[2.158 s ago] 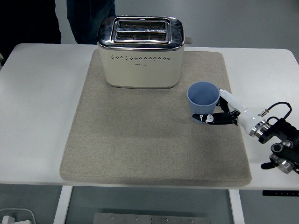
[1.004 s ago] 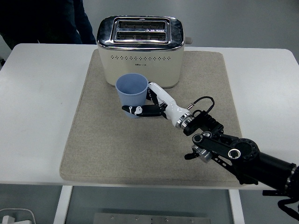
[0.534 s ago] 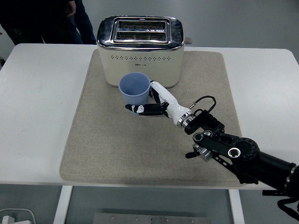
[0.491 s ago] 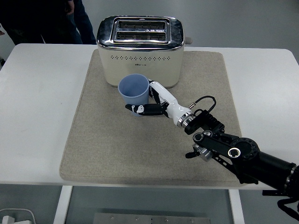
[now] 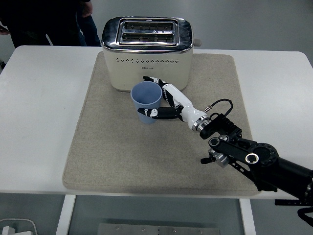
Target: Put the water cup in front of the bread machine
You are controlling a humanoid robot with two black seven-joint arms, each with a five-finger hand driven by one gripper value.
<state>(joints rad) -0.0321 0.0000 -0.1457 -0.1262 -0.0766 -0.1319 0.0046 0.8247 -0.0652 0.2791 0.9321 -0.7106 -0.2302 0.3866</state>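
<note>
My right hand [image 5: 164, 104] is opening around the blue water cup [image 5: 146, 101], thumb below and fingers behind it. The cup sits upright over the grey mat [image 5: 112, 147], just in front of the bread machine [image 5: 146, 61]. Carrying looks done; the base looks to be down on the mat. What remains, I judge, is finishing the release and pulling clear.

A single high head view looks forward and down over the table [image 5: 39, 98].
</note>
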